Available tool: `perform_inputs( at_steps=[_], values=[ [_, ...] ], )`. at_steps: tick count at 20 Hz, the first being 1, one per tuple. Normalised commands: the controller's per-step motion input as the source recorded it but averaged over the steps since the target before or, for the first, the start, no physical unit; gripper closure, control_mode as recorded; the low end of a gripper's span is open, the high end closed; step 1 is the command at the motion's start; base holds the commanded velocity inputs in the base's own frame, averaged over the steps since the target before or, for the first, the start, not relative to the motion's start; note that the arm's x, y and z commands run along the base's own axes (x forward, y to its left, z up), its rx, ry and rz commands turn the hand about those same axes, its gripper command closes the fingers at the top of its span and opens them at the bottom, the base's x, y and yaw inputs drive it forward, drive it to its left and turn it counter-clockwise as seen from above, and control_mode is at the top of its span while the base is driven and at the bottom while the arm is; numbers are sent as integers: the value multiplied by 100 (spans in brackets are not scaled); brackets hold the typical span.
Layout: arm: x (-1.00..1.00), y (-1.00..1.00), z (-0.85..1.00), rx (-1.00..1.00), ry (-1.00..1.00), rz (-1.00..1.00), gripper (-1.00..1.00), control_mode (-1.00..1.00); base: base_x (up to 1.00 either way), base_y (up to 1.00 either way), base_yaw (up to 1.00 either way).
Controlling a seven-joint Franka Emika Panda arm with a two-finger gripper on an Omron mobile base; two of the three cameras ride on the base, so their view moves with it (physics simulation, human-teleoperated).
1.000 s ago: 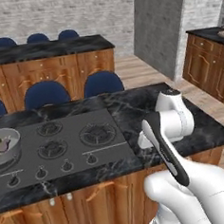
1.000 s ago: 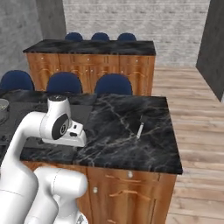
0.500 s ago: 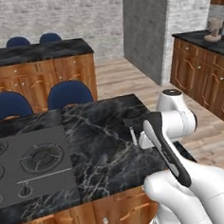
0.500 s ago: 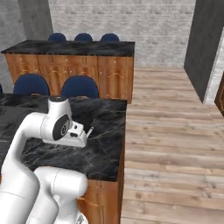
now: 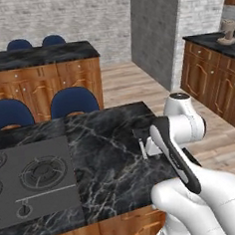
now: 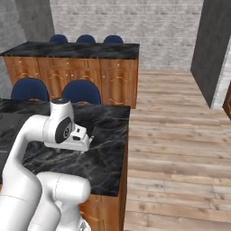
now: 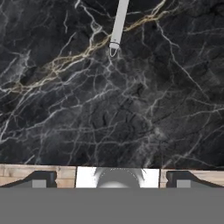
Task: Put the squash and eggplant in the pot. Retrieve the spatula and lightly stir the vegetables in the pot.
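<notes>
Grey spatula [image 7: 118, 27] unlabelled on black marble counter [image 7: 131, 109].

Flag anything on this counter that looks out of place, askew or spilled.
Nothing stands out. The spatula lies flat on the dark marble counter, ahead of the open end effector. No spills or damage.

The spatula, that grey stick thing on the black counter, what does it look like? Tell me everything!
The spatula shows as a thin, pale grey stick, perhaps metal, with a rounded tip. It lies flat on the black marble counter and runs off the top edge of the hand view, so its other end is hidden. In the left base view it is a small pale sliver near the counter's end, right beside the robot's hand. Nothing touches it except the counter.
</notes>
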Motion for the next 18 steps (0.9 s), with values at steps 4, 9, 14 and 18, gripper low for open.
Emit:
perform_inputs(
  at_steps=[4, 9, 14, 18],
  values=[
    [8, 4, 0, -1, 3, 0, -100, -100, 0, 0, 0],
    [82, 16, 16, -9, 31, 0, -100, -100, 0, 0, 0],
    [84, 0, -10, -1, 7, 0, -100, -100, 0, 0, 0],
    [89, 2, -31, 6, 0, 0, -100, -100, 0, 0, 0]
  ],
)
